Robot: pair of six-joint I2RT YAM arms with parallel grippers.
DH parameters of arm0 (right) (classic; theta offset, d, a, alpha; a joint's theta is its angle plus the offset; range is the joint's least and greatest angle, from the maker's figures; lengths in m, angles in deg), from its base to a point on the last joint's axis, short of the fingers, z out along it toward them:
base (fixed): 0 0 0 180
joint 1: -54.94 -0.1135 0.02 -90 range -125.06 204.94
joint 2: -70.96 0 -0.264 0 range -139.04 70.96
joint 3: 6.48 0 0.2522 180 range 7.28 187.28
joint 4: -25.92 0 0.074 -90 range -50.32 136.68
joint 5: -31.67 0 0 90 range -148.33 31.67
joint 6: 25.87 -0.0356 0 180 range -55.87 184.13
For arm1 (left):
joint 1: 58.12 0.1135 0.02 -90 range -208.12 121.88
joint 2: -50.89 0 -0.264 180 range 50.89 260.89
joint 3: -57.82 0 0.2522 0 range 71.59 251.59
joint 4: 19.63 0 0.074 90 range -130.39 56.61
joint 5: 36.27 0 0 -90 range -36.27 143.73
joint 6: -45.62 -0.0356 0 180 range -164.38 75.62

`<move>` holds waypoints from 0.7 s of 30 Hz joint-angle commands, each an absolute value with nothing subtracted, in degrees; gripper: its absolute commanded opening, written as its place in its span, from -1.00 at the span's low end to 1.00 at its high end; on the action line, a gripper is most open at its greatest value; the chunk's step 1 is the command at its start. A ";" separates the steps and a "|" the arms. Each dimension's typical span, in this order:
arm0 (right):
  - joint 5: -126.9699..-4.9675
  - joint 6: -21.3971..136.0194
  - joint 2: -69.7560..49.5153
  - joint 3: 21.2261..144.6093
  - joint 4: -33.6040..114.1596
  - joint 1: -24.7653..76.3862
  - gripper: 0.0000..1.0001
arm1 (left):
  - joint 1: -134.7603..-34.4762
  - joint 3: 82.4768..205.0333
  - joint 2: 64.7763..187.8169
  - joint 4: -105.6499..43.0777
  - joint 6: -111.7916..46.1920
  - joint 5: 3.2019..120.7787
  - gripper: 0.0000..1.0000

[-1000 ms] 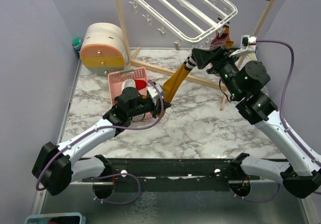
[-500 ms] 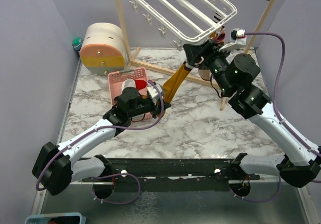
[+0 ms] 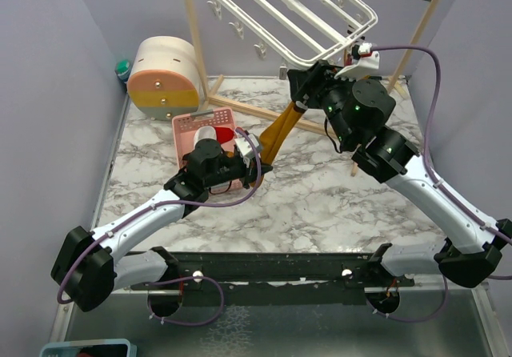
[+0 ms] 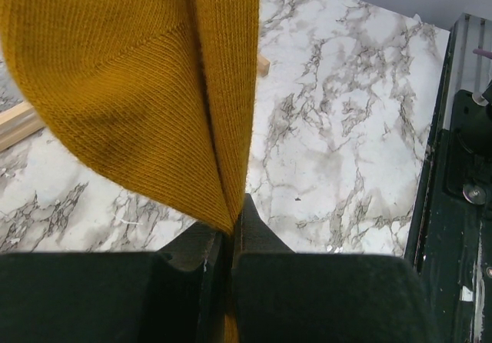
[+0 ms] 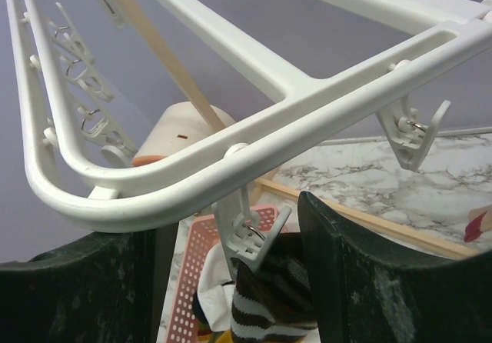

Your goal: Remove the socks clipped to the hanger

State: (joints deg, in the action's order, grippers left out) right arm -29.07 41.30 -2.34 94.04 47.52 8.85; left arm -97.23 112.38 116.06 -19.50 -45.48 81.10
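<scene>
Mustard sock (image 3: 282, 130) taut below hanger (image 3: 282, 22), pinched in left gripper (image 4: 231, 226), right gripper (image 5: 227, 239) at one o'clock, spread wide around clip (image 5: 247, 234).

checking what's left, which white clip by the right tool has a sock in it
The white plastic clip hanging inside the open right tool: it bites a dark, white-striped sock cuff. The neighbouring clip to its right hangs empty.

Ribbed knit sock (image 4: 131, 74); glossy plastic hanger (image 5: 254, 147)
</scene>
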 commanded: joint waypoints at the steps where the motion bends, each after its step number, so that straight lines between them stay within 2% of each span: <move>1: -24.46 42.80 -2.27 95.73 47.96 8.45 0.34 | -97.27 112.98 116.70 -21.17 -45.52 80.04 -1.00; 6: -23.30 43.26 -1.28 94.72 46.45 8.37 0.26 | -97.24 113.08 116.97 -21.26 -45.52 80.00 -1.00; 21: -24.06 43.34 0.20 93.75 45.62 8.40 -0.21 | -97.23 113.17 117.15 -21.51 -45.67 79.36 -1.00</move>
